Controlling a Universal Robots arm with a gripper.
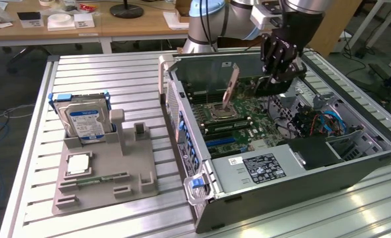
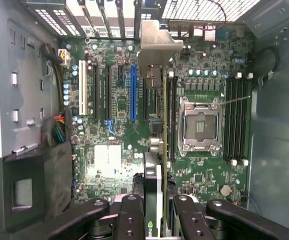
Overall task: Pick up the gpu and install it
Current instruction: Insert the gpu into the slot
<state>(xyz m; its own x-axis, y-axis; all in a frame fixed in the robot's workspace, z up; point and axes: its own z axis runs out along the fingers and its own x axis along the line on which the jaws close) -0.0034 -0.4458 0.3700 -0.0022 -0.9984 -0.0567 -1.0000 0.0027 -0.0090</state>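
Slatted metal workbench carrying an open computer case. Inside it, the gripper is clamped on the gpu. The card is held edge-on above the motherboard, bracket toward the rear openings, seemingly to align with a slot.

gpu bracket dull silver metal; fingers matt black.
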